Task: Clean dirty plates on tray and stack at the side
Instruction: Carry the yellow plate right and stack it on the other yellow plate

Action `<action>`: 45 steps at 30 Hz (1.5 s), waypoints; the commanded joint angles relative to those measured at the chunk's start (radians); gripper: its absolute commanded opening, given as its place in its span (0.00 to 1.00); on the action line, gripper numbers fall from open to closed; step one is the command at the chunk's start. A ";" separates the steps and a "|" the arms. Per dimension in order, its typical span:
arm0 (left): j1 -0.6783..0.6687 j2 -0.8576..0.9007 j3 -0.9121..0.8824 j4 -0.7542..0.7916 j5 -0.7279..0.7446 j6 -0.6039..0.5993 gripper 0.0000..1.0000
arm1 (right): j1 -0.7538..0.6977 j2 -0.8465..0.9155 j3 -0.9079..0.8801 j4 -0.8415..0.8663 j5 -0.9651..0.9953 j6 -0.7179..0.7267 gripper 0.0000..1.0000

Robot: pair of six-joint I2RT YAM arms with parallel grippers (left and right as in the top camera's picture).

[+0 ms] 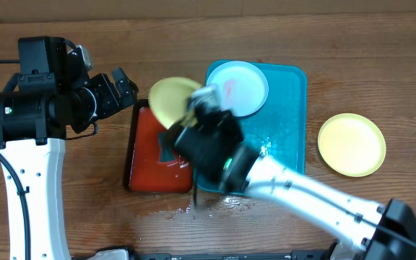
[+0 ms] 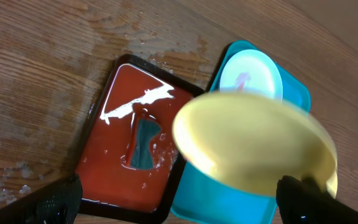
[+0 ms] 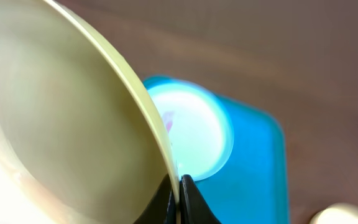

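Left gripper (image 1: 127,85) hangs empty, its fingers spread wide, above the red tray (image 1: 150,148). A dark pad (image 2: 145,146) lies in shallow liquid below and ahead of those fingers. Just beyond them, in the air, a yellow-green plate (image 1: 168,97) is pinched by its rim in the right gripper (image 3: 179,198). Those fingers are closed narrow on the edge, and the tilted plate fans out to the left of the fingertips. It hangs over the seam between the red tray and the teal tray (image 1: 287,123). Past the right fingertips, a mint-rimmed plate (image 1: 237,87) with a pink smear lies flat in the teal tray's far corner. Well to the right of the right fingers, a second yellow-green plate (image 1: 351,144) rests on the wooden table (image 1: 338,43). The right arm looks nearer the pad, and it alone carries the plate. Water spots the wood by the trays, so the rim grip may be slippery.
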 commanded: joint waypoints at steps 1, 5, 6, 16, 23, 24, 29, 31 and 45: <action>0.004 0.005 0.020 -0.003 0.018 0.014 1.00 | -0.221 -0.052 0.014 -0.019 -0.473 0.143 0.04; 0.004 0.005 0.020 -0.003 0.018 0.014 1.00 | -0.530 -0.122 0.014 -0.073 -0.853 0.143 0.04; 0.004 0.005 0.020 -0.003 0.018 0.014 1.00 | -0.618 -0.136 0.014 -0.095 -0.932 0.143 0.04; 0.004 0.005 0.020 -0.003 0.018 0.014 1.00 | -1.364 -0.095 -0.011 -0.414 -1.045 0.082 0.04; 0.004 0.005 0.020 -0.003 0.018 0.014 1.00 | -1.558 -0.084 -0.243 -0.393 -1.013 0.086 0.04; 0.004 0.005 0.020 -0.003 0.018 0.014 1.00 | -1.565 -0.084 -0.270 -0.381 -1.013 0.086 0.04; 0.004 0.005 0.020 -0.003 0.018 0.014 1.00 | -1.575 -0.084 -0.360 -0.301 -1.026 0.084 0.07; 0.004 0.005 0.020 -0.003 0.018 0.014 1.00 | -1.566 -0.091 -0.342 -0.300 -1.073 0.043 0.25; 0.004 0.005 0.020 -0.003 0.018 0.014 1.00 | -1.184 -0.476 -0.056 -0.431 -1.415 -0.312 0.54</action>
